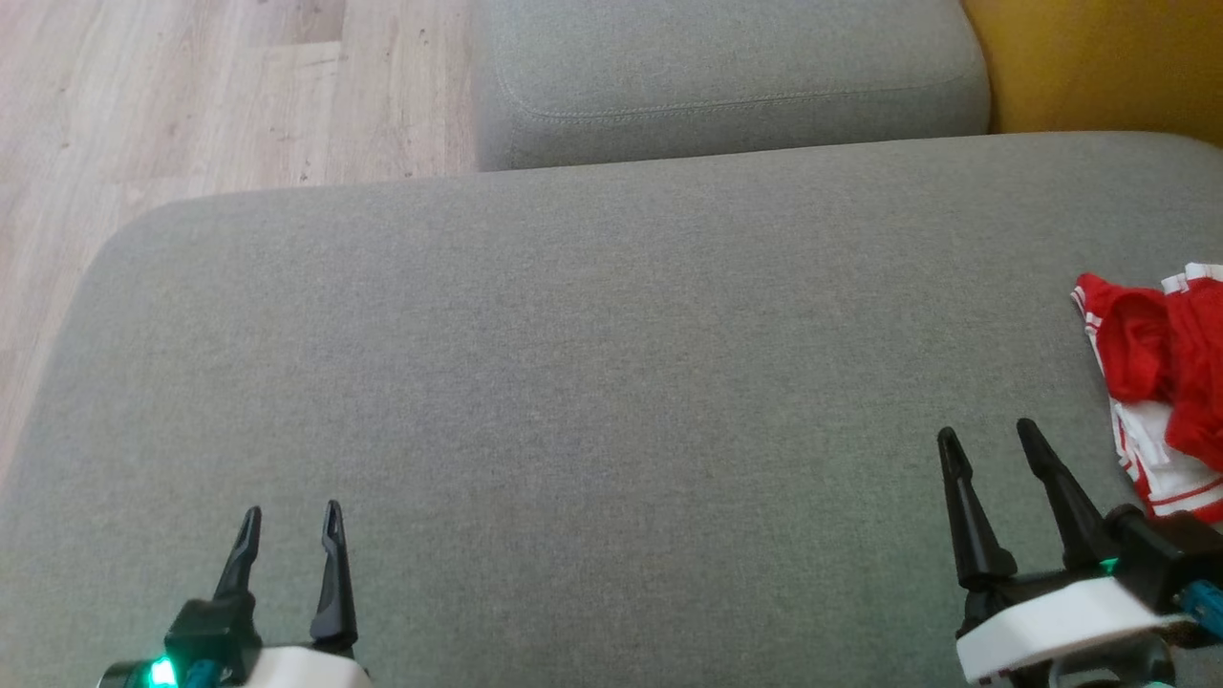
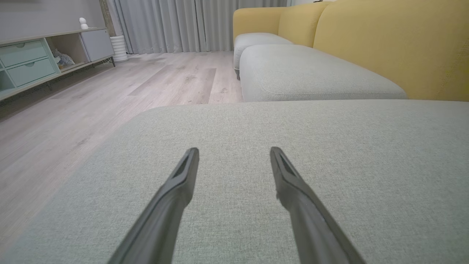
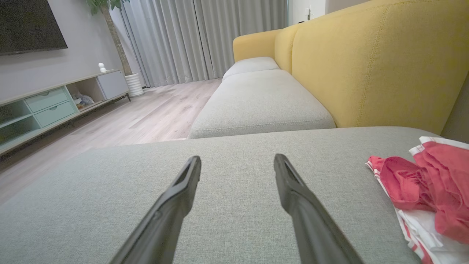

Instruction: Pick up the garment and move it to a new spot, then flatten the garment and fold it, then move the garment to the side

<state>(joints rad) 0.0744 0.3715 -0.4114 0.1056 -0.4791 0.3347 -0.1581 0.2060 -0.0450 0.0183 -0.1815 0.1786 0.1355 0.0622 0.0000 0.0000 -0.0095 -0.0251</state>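
Garments: one crumpled red-and-white cloth garment [image 1: 1137, 344] is lying in view.
Grippers: two are showing, the left gripper [image 1: 292, 507] and the right gripper [image 1: 986, 429].
Fingers: each gripper is carrying two long dark fingers [image 1: 967, 516], making four.
Seat cushions: three grey fabric ones are sitting in a row, the large near cushion [image 1: 573, 382], the middle cushion [image 1: 726, 86] and the far cushion [image 3: 251, 63].
Drawers: two pale green drawers [image 3: 46, 99] are sitting one above the other.
Screens: one dark flat wall screen [image 3: 29, 25] is hanging.
Pots: one white ribbed pot [image 3: 133, 84] is standing.

Soft even daylight, weak shadows, head view slightly soft, wrist views stretched at edges, fingers [image 2: 165, 212] blurred up close
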